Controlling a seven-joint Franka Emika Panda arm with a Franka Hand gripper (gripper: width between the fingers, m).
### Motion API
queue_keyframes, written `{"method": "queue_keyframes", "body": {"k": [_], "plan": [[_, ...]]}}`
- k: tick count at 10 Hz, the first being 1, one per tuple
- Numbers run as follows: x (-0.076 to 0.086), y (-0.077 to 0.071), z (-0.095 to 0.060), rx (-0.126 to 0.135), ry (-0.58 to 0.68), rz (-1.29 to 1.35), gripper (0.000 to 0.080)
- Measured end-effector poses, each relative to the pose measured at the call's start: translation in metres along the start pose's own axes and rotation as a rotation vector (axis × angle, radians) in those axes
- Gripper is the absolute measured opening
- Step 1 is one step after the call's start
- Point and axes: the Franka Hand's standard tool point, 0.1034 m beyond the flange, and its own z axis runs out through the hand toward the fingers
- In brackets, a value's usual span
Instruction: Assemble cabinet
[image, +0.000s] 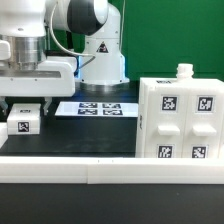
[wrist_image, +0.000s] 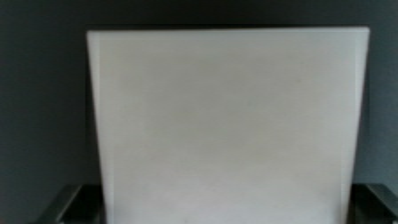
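Cabinet (image: 180, 120) stands upright on the black counter (image: 90, 135) at the exterior view's right, well apart from the arm (image: 30, 50). Four tags show on its facing side and a small white nub (image: 184, 70) sits on top. Its bottom edge is hidden behind the white ledge (image: 100, 172) across the front.

At the exterior view's left, a small white box (image: 22, 122) with two tags, one on its front and one on top, sits right under the arm's hand. Its top is in view just below the hand. It still rests on the counter.

In the wrist view the same box (wrist_image: 222, 120) fills most of the frame as a blank white face with no tag showing, and its lower end is cut off. The fingers (wrist_image: 68, 205) are only dark slivers at the two lower corners, spread wide with the box between them. They are just at its edges, but whether they actually clamp it is not clear.

Marker board (image: 97, 107) lies flat mid-counter, between the arm and the cabinet. Robot base (image: 100, 55) with a triangle sticker stands behind it.
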Motion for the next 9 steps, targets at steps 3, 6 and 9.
{"method": "queue_keyframes", "body": {"k": [3, 6, 9], "plan": [[0.0, 0.0, 0.0, 0.0, 0.0, 0.0, 0.0561], [0.008, -0.007, -0.018, 0.003, 0.019, -0.005, 0.0563], [0.023, -0.037, -0.064, 0.019, 0.074, 0.041, 0.0563]]}}
